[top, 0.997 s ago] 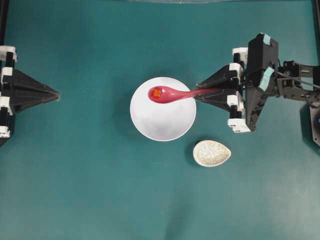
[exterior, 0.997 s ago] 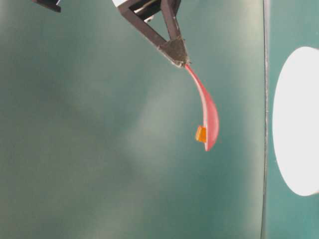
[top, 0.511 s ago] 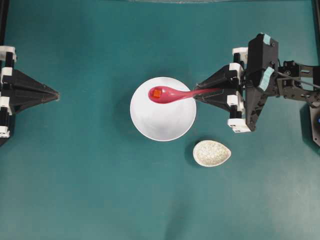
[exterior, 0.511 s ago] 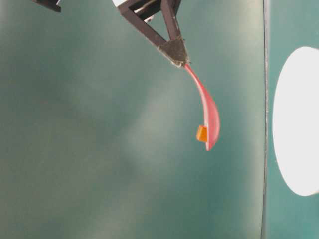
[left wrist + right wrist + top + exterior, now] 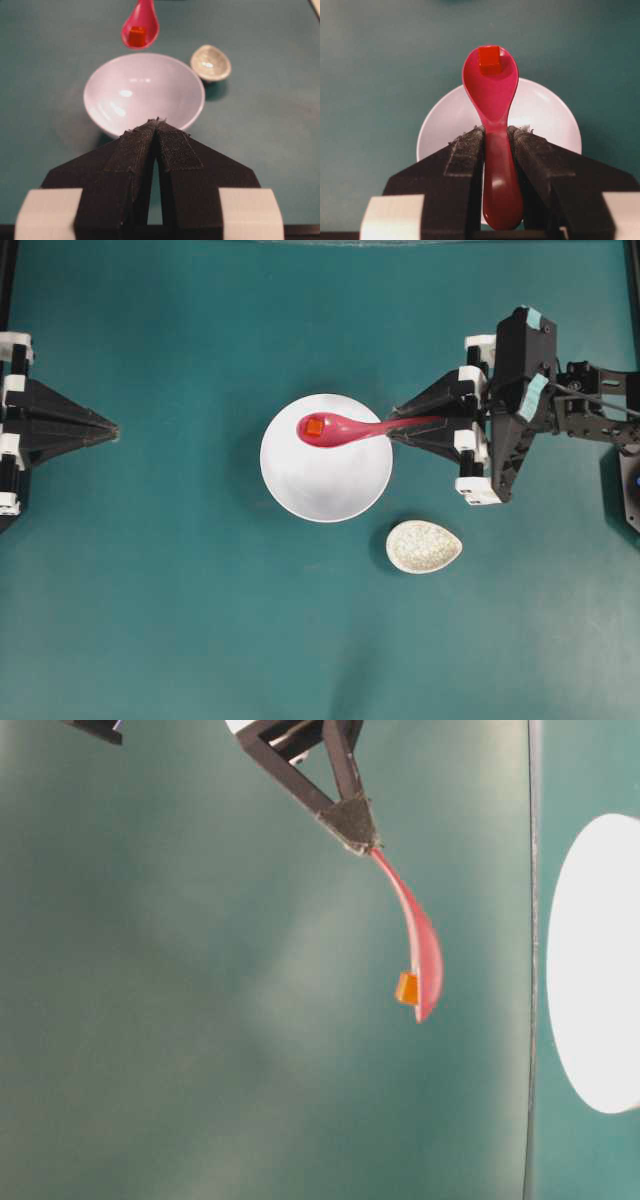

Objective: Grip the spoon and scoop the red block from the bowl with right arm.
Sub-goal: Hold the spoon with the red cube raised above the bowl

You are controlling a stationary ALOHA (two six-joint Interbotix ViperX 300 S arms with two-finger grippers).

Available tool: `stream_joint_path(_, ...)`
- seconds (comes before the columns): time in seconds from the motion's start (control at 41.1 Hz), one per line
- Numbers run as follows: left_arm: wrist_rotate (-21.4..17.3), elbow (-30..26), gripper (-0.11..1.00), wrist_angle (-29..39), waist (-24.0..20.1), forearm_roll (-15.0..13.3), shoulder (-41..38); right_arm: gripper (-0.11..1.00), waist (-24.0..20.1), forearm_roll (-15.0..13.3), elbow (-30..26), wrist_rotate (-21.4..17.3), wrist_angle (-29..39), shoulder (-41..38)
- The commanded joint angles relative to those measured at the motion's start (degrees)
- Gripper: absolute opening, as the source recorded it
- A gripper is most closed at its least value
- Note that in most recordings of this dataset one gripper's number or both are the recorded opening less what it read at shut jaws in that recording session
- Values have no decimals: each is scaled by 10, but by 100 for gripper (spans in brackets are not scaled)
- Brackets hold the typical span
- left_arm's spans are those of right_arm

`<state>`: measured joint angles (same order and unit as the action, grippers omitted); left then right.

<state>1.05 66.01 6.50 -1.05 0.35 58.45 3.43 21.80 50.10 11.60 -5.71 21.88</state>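
Overhead exterior view: the right gripper clamps the pink spoon by its handle — the scoop hangs above the white bowl, lifted clear of it, with the red block resting inside. Beside the bowl lies a speckled egg-shaped dish. Well apart from the bowl, the left gripper sits pinched together, empty.

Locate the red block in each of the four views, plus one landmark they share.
Overhead: red block in the spoon's scoop, above the bowl's upper-left part.
Table-level: orange cube left of the spoon's tip.
Left wrist: top centre, beyond the bowl.
Right wrist: top centre, at the scoop's far end.
Shared landmark: the white bowl.
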Motion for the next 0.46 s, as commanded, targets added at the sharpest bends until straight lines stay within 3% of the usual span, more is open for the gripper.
stream_joint_path(0.0, 1, -11, 0, -5, -2, 0, -6, 24, 1, 0, -10, -1, -3, 9)
stream_joint_path(0.438, 1, -11, 0, -7, -4, 0, -5, 24, 1, 1, -10, -1, -3, 9)
